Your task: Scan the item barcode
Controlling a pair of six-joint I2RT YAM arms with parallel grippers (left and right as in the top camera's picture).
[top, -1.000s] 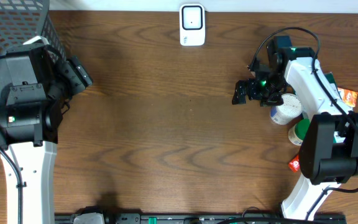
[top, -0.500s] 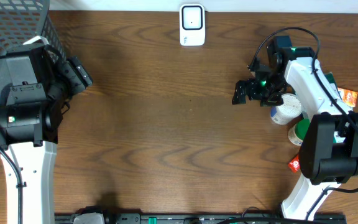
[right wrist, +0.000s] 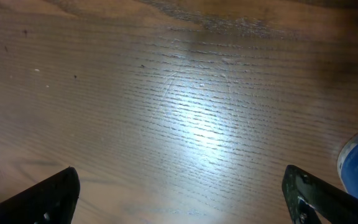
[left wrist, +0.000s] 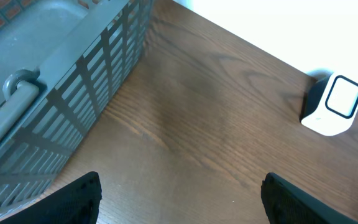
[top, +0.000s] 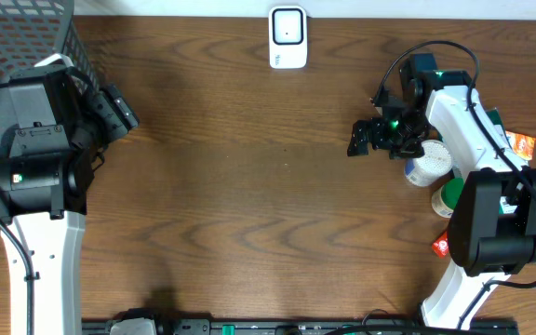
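The right gripper stands at the right of the overhead frame, jaws spread wide and empty; its wrist view shows the brown wooden table beneath and part of a round container at lower right. The probable item, a white round container with a blue rim, sits just beside this gripper, to its lower right, behind the fingertips rather than ahead of them. The left gripper, likewise released and empty, lies well apart at far left. The white box-shaped scanner stands at top centre. The right arm is nearer.
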